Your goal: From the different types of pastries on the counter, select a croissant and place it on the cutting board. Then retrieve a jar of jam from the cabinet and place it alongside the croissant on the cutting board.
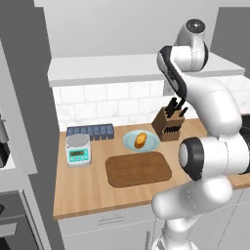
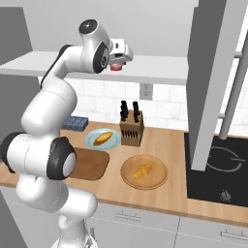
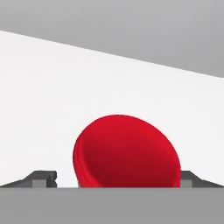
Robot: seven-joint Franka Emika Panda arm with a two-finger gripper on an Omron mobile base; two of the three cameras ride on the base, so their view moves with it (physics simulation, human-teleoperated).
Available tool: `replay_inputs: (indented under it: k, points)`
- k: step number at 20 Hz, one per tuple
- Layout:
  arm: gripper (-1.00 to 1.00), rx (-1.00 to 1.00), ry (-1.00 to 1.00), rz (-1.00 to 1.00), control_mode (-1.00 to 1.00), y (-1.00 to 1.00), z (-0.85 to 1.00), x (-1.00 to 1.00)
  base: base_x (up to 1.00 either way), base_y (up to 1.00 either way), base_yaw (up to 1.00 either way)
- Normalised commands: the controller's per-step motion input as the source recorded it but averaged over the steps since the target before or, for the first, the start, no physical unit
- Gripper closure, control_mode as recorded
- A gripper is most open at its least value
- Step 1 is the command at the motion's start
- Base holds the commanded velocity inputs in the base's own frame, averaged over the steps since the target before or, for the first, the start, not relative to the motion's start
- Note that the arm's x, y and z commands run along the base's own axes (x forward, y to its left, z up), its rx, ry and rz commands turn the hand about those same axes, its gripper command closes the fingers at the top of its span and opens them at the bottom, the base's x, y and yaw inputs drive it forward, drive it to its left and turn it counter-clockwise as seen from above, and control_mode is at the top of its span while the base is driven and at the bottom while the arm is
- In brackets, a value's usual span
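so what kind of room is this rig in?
A rendered home kitchen, by the look of it: a wooden counter with a knife block, a black cooktop beside it, and a tiled wall behind.

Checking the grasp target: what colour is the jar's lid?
Red; the jar of jam shows best in the hand view, between the gripper fingertips.

White two-finger gripper (image 2: 117,60) raised at pale grey-white cabinet slab (image 2: 160,69), small red-lidded jar (image 2: 116,67) at its tip. Yellow croissant (image 2: 143,170) on round tan wooden plate (image 2: 144,172). Orange-brown bun (image 2: 102,138) on pale blue plate (image 2: 102,140). Dark brown cutting board (image 2: 90,163) bare.
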Motion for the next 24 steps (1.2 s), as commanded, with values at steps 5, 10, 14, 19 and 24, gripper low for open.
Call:
replay_inputs:
  k: [5,10,14,19,24]
  points:
    - [-1.00,0.00,0.00,0.00,-1.00,-0.09,-0.02,0.45,0.00,0.00,0.00]
    - [1.00,0.00,0.04,0.00,-1.00,-0.01,0.00,0.02,0.00,0.00,0.00]
    - [1.00,0.00,0.08,0.00,-1.00,0.00,0.00,0.00,0.00,0.00,0.00]
    - [1.00,0.01,0.01,0.00,-1.00,-0.01,0.11,-0.29,0.00,0.00,0.00]
    - [1.00,0.00,-0.06,0.00,-1.00,0.00,0.00,-0.71,0.00,0.00,0.00]
